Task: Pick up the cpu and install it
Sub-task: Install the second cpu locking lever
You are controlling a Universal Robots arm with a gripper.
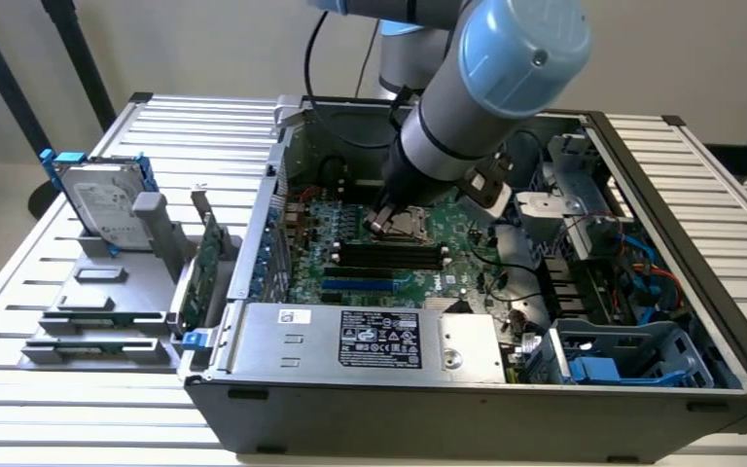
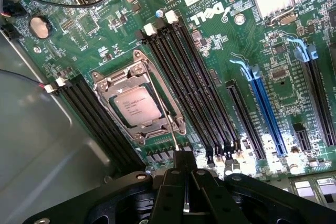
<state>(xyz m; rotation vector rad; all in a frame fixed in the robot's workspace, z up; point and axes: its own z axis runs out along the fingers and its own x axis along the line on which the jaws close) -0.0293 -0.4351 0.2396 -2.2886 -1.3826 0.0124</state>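
Your gripper [image 2: 185, 174] is fully closed with nothing between its fingers, poised above the motherboard [image 2: 105, 30] inside the open computer case [image 1: 478, 389]. The cpu [image 2: 137, 106] sits flat in its socket [image 2: 137, 69], metal top up, framed by the load plate. Black memory slots [image 2: 184, 77] run beside the socket. The thin socket lever [image 2: 169, 124] lies just ahead of the fingertips.

Socket frame [image 2: 139, 100] on motherboard [image 2: 220, 40] open above, cpu [image 2: 137, 105] seated inside. Black memory slots [image 2: 184, 72] flank both sides; thin lever [image 2: 169, 124] crosses frame's edge.
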